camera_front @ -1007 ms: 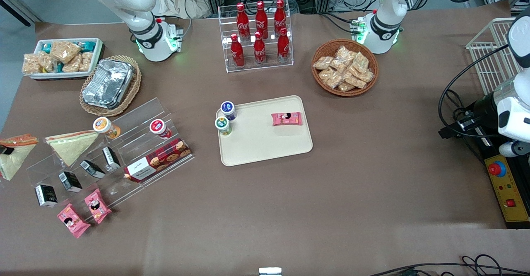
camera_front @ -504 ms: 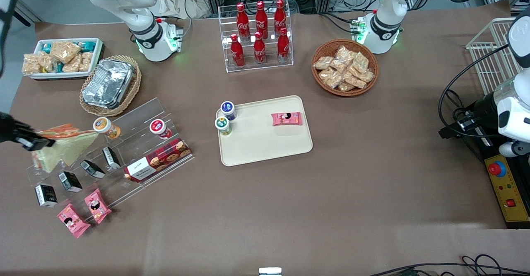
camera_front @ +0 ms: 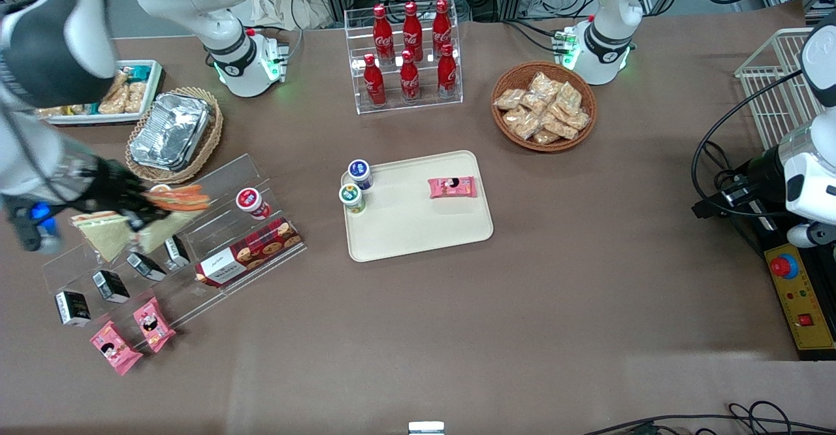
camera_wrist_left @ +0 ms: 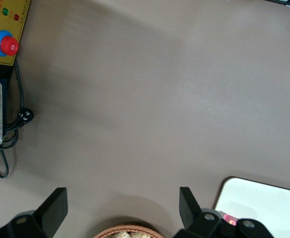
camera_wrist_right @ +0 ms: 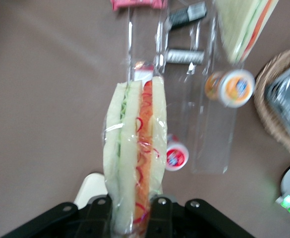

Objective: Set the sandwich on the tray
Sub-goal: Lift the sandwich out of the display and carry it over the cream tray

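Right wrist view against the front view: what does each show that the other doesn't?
Only the right wrist view shows the grip: the gripper is shut on the sandwich, fingers pressing both bread faces, filling edge toward the camera.

Only the front view shows the whole tray, with a pink packet on it and two small cups at its edge, plus the cola bottles.

Both show the held sandwich above the clear stepped rack, the second sandwich, the red-lidded cup and the foil container.
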Motion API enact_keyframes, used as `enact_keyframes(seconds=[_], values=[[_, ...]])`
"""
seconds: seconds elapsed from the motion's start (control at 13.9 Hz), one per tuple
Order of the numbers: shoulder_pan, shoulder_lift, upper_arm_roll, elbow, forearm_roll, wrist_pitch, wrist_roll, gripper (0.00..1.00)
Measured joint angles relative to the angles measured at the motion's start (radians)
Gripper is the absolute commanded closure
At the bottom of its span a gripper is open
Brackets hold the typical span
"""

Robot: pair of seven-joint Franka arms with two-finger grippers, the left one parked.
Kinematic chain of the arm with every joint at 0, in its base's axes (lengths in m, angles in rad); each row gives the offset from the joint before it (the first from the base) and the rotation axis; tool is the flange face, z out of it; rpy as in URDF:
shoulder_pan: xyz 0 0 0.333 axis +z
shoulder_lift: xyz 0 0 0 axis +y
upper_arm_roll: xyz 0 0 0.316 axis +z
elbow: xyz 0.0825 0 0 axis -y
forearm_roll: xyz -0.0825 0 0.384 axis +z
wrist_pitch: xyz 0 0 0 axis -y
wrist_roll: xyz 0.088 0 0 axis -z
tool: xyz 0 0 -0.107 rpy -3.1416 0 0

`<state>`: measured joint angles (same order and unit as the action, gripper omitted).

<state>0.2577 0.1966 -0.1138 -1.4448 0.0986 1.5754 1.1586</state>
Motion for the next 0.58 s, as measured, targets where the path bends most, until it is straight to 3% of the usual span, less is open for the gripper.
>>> enact_keyframes(seconds=[0.58], values=[[0.355, 0.172, 0.004, -0.025, 0.001, 0.315, 0.536, 1.00]])
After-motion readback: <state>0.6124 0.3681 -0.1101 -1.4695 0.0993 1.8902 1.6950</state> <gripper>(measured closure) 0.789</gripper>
